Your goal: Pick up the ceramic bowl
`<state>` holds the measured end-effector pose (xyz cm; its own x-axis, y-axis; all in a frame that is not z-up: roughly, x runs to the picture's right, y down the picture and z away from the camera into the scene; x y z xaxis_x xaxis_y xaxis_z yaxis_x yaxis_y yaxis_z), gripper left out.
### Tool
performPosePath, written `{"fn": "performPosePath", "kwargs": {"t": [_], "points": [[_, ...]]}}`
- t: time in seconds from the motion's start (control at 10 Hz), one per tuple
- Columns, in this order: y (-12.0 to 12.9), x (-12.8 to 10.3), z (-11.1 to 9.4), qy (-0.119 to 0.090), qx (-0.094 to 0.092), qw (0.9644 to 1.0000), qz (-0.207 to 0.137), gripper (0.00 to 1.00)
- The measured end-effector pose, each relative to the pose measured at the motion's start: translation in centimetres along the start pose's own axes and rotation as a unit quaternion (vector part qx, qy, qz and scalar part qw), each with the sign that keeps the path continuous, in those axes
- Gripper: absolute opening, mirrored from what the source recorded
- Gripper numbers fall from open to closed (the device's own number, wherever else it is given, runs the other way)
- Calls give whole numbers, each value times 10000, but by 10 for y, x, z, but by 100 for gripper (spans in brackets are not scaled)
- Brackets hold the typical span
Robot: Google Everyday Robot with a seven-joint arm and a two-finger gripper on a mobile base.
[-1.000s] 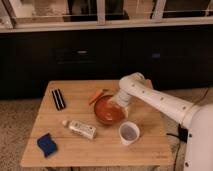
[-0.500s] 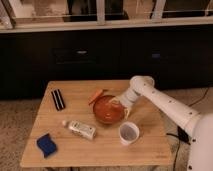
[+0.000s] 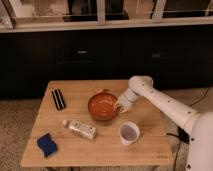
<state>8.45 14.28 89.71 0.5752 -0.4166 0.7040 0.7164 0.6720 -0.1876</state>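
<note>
In the camera view, the gripper is seen low over the wooden table, set against the right-hand rim of the ceramic bowl, which lies immediately to the gripper's left as pictured and is rested flat on the tabletop near its middle. The gripper is nearly closed and is still closing on the rim. Compared with a second ago, the wrist is found hardly moved, the gripper being already at the bowl's right rim then; the bowl itself is not seen to be moved or tilted over that time. This is judged to mean that the approach is finished and the grasp is in hand, while the lift is not yet begun. A white cup is stood just in front of the gripper, towards the table's near edge, close enough that it could be knocked if the arm is swung forward. A small bottle is laid on its side beyond the bowl from the gripper, to the front left, and a blue sponge is placed farther out the same way, at the near left corner. A dark bar-shaped object is left well apart, on the far side of the bowl from the gripper.
</note>
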Motion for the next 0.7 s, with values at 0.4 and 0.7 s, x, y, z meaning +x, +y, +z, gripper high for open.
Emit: {"fn": "performPosePath", "kwargs": {"t": [0.4, 0.7], "points": [[0, 2, -3, 62, -33, 10000, 40, 0], [-14, -1, -32, 186, -9, 9998, 5, 0]]}}
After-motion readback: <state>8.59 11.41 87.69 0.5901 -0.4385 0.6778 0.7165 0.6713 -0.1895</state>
